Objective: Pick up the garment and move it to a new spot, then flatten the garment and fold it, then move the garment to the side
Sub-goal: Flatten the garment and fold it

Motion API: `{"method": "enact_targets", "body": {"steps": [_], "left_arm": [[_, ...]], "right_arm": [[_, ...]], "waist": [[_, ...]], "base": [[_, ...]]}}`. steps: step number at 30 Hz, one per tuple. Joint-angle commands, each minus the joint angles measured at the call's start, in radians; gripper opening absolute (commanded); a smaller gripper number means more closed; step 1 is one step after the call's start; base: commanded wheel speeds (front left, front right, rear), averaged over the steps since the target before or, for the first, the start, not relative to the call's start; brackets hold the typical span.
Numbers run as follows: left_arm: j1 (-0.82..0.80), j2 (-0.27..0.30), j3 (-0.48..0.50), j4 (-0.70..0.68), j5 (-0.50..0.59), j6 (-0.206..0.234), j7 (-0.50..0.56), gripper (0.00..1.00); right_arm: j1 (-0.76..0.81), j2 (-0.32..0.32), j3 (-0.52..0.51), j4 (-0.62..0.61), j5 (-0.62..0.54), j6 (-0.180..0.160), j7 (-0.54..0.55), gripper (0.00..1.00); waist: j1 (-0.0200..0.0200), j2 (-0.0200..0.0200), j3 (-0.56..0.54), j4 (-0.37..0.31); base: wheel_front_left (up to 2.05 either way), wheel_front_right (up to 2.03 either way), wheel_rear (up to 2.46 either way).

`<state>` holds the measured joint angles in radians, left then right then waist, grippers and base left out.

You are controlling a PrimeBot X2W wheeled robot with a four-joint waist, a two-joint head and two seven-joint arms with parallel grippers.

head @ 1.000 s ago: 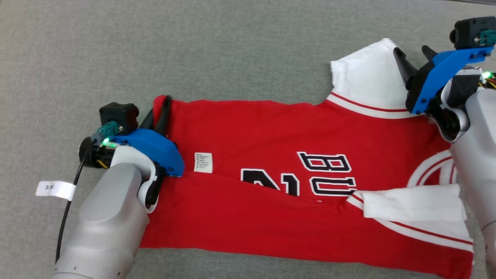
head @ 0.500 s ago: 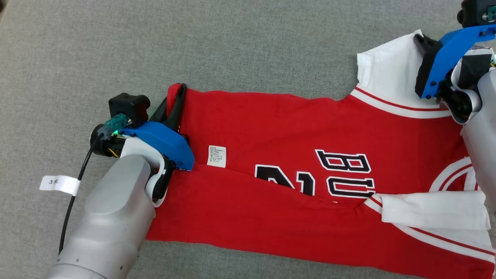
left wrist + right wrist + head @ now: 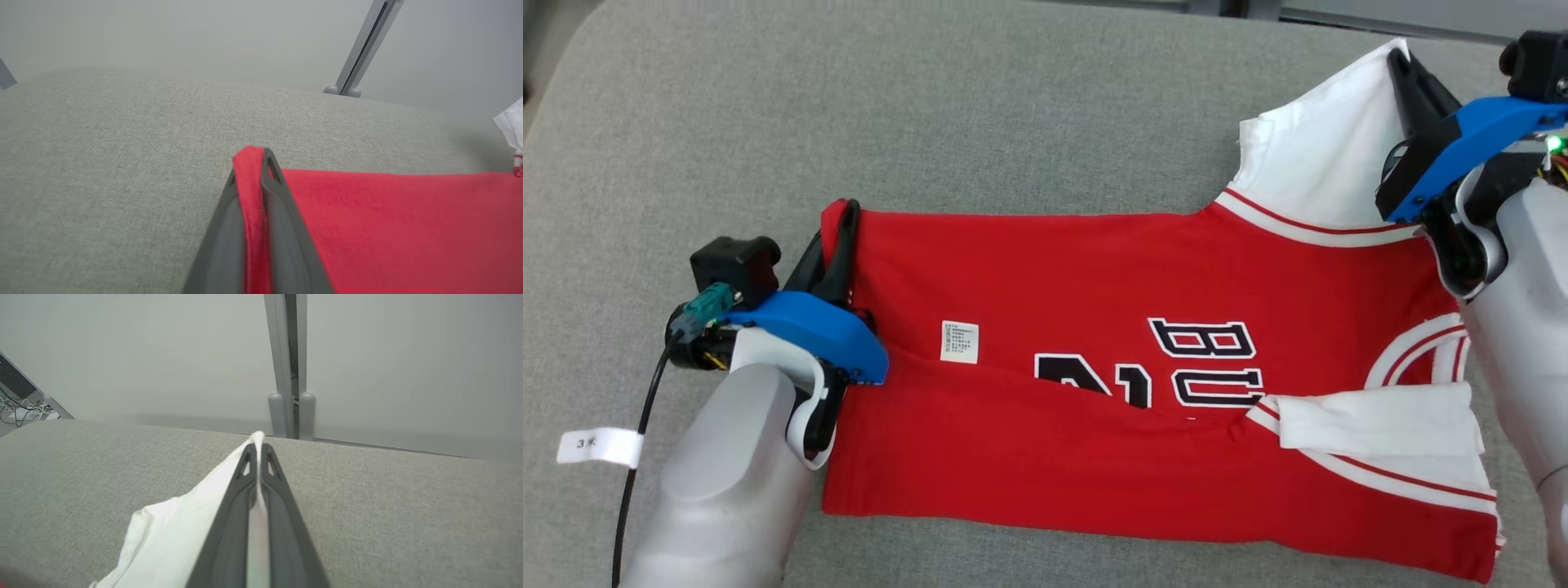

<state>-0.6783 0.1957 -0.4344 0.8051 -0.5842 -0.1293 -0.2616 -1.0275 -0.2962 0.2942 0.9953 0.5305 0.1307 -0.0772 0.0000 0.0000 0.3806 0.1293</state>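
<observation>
Garment (image 3: 1094, 269): red jersey, spread across grey upholstered cushion (image 3: 1013, 106), near part folded up over black lettering.
Left gripper (image 3: 848, 214): jaws clamped on red hem corner (image 3: 249, 163) at garment's far left, cloth pinched between fingers.
Right gripper (image 3: 1401, 64): jaws closed tight on far white sleeve (image 3: 1323, 155), sleeve tip raised off cushion.
Second white sleeve (image 3: 1380, 420): flat on garment's near right part.
Beyond cushion: pale grey wall (image 3: 163, 355), grey upright post (image 3: 288, 355).

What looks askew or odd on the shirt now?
The near white sleeve is folded inward over the red shirt, the far sleeve sticks out, pinched by the right gripper, and a fold hides part of the lettering.
</observation>
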Motion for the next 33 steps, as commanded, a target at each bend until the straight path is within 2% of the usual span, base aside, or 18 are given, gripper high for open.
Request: {"method": "enact_targets", "body": {"steps": [1,14,25,33], "left_arm": [[0.012,0.011,0.008,-0.002,0.006,0.004,-0.004,0.0],[0.22,0.028,0.147,-0.052,0.1,0.001,-0.004,0.0],[0.408,0.02,0.226,-0.089,0.158,-0.001,-0.004,0.0],[0.478,0.005,0.245,-0.083,0.181,-0.002,-0.004,0.0]], "right_arm": [[0.02,-0.004,0.007,-0.011,0.009,0.0,-0.01,0.0],[0.398,-0.061,0.155,-0.319,0.242,0.0,-0.094,0.0],[0.683,-0.017,0.129,-0.401,0.337,0.0,-0.13,0.0],[0.785,0.006,0.111,-0.425,0.337,0.0,-0.126,0.0]], "waist": [[0.0,0.0,-0.029,-0.027],[0.0,0.0,-0.171,-0.125],[0.0,0.0,-0.253,-0.164],[0.0,0.0,-0.276,-0.168]], "base": [[0.0,0.0,0.0],[0.0,0.0,0.0],[0.0,0.0,0.0],[0.0,0.0,0.0]]}}
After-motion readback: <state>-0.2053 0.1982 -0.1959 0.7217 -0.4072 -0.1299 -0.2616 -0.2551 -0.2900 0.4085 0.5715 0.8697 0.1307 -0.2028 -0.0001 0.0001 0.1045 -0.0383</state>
